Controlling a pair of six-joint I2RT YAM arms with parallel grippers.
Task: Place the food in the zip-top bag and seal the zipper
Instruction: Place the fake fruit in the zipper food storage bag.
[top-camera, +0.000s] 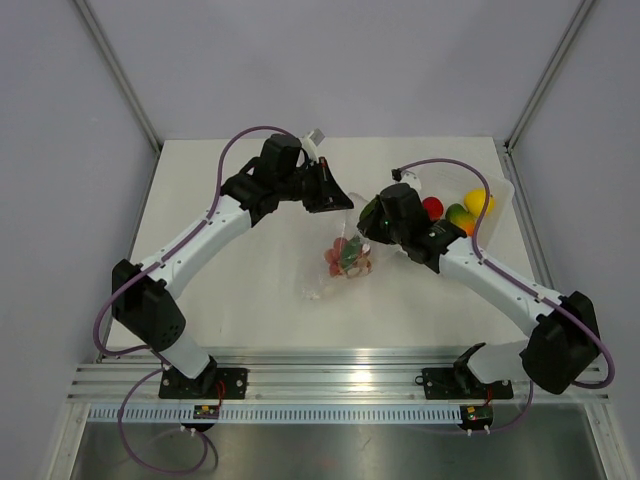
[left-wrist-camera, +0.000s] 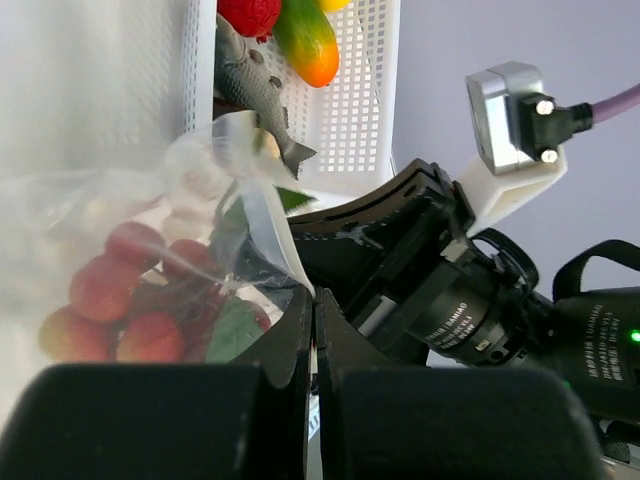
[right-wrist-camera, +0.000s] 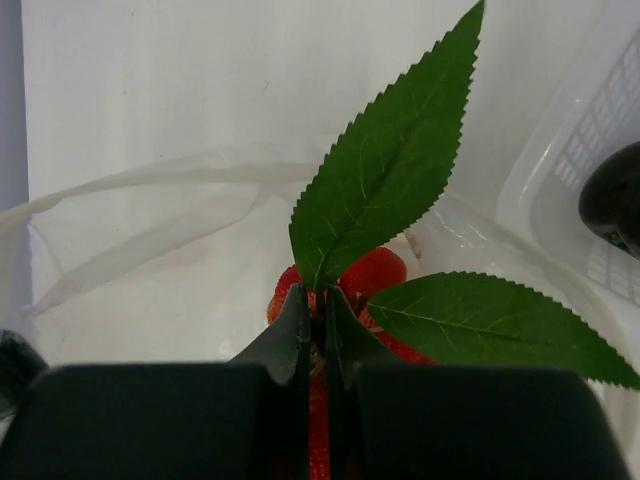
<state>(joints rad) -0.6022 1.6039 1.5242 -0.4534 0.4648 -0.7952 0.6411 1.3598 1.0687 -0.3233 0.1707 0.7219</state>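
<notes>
Room first: the surface (top-camera: 230, 290) is bare along the near side and off to the left, with grey walls on the left, far and right sides. The only bulky thing is the white perforated basket (top-camera: 503, 192) in the far right corner, just beside my right wrist. It has red, green-orange and yellow food pieces (top-camera: 456, 212) in it. The tight spot is the middle, where both my wrists sit close together over the bag's mouth.

The zip-top bag (top-camera: 318, 280) lies mid-surface with its mouth toward the far side and a clump of red and green food (top-camera: 348, 256) inside. My left fingers (left-wrist-camera: 314, 300) are pressed together on the mouth edge, and the pale zipper (left-wrist-camera: 268, 225) strip runs right down into the pinch. My right fingers (right-wrist-camera: 318, 300) are clamped on the stem of a leafy red fruit sprig (right-wrist-camera: 375, 272), right at the bag's open mouth. Its leaves (right-wrist-camera: 390, 160) stick up past the tips, and the basket wall is off to the right.
</notes>
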